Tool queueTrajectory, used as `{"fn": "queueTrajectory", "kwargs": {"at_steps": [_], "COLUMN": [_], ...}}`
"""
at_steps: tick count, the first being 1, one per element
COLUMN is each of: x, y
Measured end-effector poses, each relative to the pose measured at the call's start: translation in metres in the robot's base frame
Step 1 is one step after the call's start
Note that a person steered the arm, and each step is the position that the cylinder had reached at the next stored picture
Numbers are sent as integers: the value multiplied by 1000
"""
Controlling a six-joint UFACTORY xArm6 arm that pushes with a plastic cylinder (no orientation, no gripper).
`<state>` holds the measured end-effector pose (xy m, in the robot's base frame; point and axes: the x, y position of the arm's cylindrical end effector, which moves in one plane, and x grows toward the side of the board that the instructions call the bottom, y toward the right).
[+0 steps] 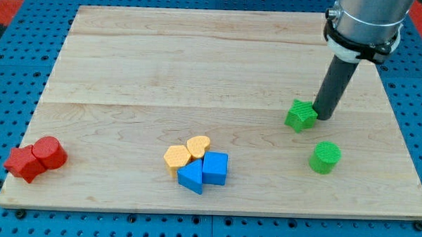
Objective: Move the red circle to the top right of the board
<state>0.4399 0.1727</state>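
Down at the board's [220, 62] bottom-left corner sits the red circle [50, 152], a short red cylinder, touching a red star-shaped block [24, 162] that lies just to its left and slightly nearer the bottom edge. Both are close to the left edge and far from the top-right corner.

My tip [323, 117] is on the right half of the board, about midway between the top and bottom edges. It stands right against the right side of a green star-shaped block [300, 115]; whether it truly touches cannot be told, but no gap shows. The rod rises from there toward the top-right corner, where the arm's grey collar [364, 22] hangs over the board's top edge. The arm carries no jaws, only this rod, so nothing is open, closed or gripped.

Below the green star, nearer the bottom edge and a little to the right, a green cylinder [325, 157] stands apart from it.

Near the middle of the bottom edge four blocks huddle together: a yellow hexagon-like block [176, 157] touching a yellow rounded block [198, 145] whose exact shape is hard to make out, and under them a blue triangular block [191, 177] beside a blue cube-like block [215, 168].

Around the wooden board runs a blue perforated bench surface [419, 105].
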Motion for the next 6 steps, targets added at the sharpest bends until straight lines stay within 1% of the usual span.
{"fn": "queueTrajectory", "kwargs": {"at_steps": [1,2,3,4,5,6], "x": [-38,-2,59,37,-7,-12], "y": [-22,-48,-7,-26,-102,-218]}}
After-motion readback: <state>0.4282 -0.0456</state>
